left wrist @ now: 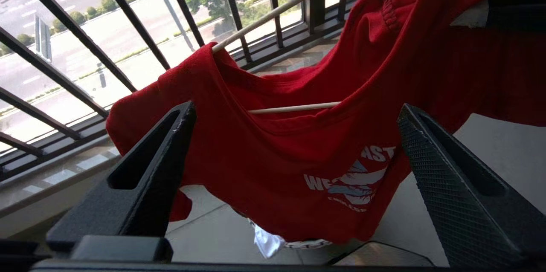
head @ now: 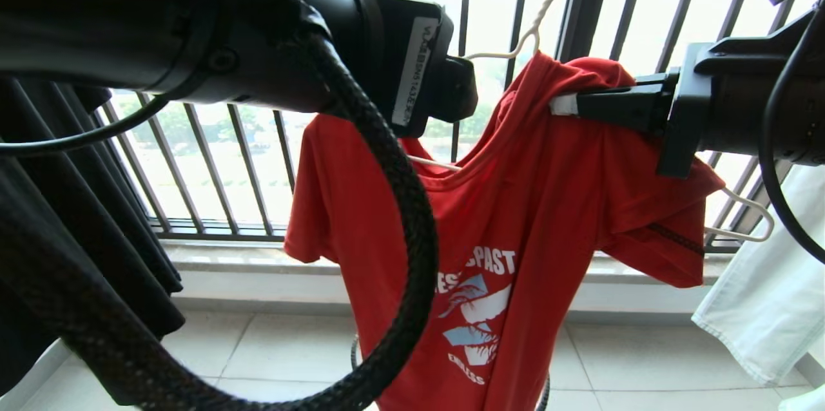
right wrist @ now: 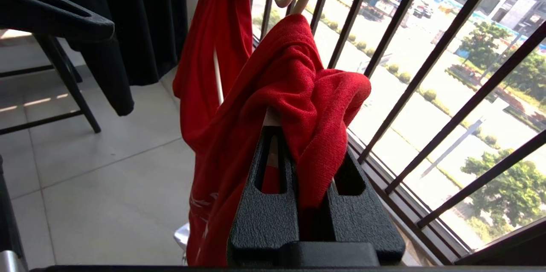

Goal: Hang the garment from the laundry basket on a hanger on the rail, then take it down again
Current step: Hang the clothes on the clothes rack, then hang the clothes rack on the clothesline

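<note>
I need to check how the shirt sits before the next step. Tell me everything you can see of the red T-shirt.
The red T-shirt is short-sleeved knit fabric with a white and light-blue chest print with lettering. It hangs unevenly on the white wire hanger: one shoulder is bunched high near the neck, and the hanger's end pokes bare past the sleeve. The right gripper is shut on that bunched shoulder. The left gripper stands open in front of the shirt, touching nothing. The hem hangs over the basket.
</note>
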Tool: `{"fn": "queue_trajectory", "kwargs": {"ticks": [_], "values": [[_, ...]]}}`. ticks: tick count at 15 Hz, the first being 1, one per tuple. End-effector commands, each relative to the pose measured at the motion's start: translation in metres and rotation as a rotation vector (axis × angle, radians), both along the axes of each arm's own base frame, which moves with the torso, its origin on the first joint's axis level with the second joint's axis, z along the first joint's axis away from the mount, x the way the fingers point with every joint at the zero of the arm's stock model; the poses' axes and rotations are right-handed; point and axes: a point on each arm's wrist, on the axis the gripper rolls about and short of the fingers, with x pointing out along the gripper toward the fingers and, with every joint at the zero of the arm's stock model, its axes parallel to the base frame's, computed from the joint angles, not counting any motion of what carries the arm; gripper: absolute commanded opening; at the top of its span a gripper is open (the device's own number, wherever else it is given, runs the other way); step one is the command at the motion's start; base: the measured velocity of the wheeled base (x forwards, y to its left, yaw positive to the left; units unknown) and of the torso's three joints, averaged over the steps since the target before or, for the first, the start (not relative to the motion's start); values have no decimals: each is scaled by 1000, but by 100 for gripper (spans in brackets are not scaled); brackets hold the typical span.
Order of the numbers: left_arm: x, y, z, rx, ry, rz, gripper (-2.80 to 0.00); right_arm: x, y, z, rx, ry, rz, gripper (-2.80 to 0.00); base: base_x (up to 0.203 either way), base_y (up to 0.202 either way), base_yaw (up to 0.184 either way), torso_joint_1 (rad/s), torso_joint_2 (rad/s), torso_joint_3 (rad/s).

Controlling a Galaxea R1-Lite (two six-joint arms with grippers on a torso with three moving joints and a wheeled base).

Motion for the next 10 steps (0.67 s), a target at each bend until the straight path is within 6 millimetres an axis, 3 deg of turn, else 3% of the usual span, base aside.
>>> {"fn": "queue_trajectory", "kwargs": {"ticks": [1,6,10], "values": [[-9,20,-4,-1,23,16,-280,4,-2,1,8,-9,-13,-280,0,0,0,0,0,0],[6,55,-34,-18,143,172,-280,9,-14,2,12,-12,-71,-280,0,0,0,0,0,0],[20,88,-46,-141,261,160,-280,12,-25,5,21,-38,-127,-280,0,0,0,0,0,0]]}}
